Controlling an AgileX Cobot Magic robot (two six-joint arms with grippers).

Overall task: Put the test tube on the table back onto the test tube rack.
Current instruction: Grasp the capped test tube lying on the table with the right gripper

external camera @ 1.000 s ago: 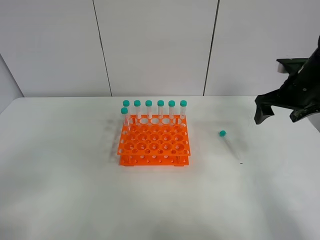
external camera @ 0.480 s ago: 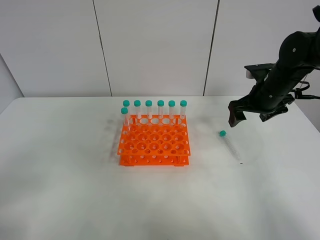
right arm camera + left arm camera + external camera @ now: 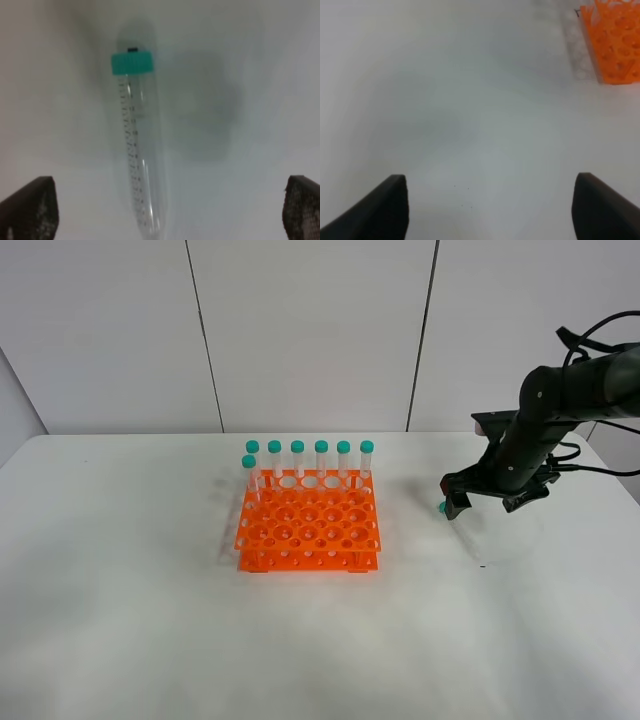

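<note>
Test tube [image 3: 141, 160] flat on table [image 3: 150, 640], cap [image 3: 132, 63] toward far edge, tip nearward, left and right jaws apart.

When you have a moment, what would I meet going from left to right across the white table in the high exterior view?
Bright orange plastic test tube rack → black right gripper.

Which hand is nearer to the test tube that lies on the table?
Right. The right hand hangs open above the test tube; the left hand is over bare table near the test tube rack.
</note>
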